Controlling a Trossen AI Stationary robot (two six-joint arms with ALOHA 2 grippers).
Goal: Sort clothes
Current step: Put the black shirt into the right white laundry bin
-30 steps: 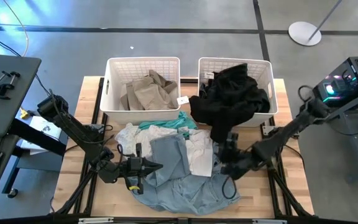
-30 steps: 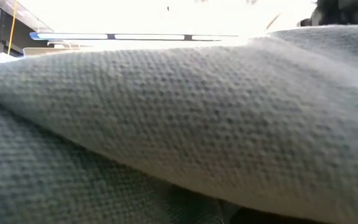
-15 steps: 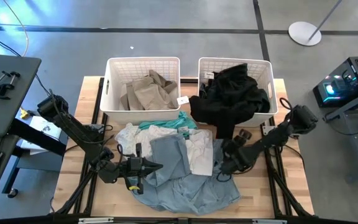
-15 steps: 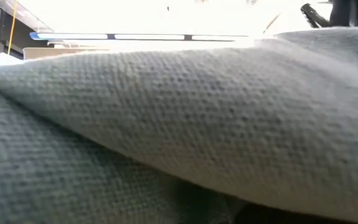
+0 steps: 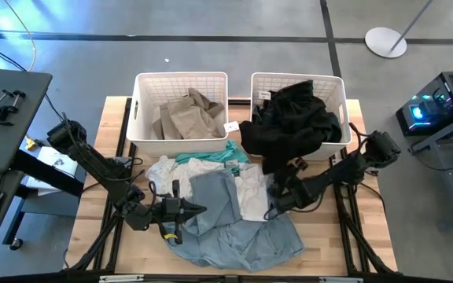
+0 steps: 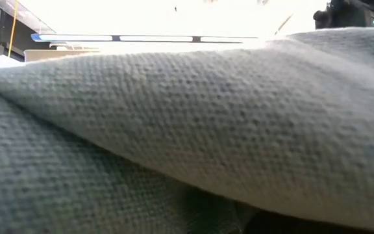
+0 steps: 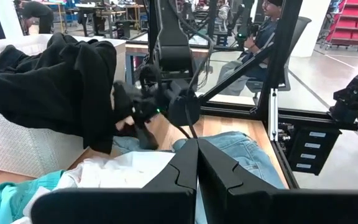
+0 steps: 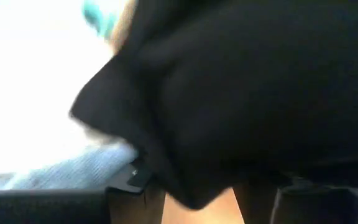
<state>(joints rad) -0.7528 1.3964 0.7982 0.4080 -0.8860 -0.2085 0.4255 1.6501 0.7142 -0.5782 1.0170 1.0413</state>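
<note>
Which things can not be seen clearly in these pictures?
- Low view: denim garment covers the camera, hiding table and baskets.
- Right wrist view: black garment fills much of the blurred frame; whether the right pincer holds it cannot be told.
- High view: the black garment hides the right basket's contents.

The blue-grey denim fills my low view, hiding the table behind it. In my right wrist view, blurred black garment covers the right gripper's fingers.

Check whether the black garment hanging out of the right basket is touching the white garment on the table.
Cannot tell. In the high view the black garment overlaps the white garment, but from straight above contact or a gap cannot be distinguished.
</note>
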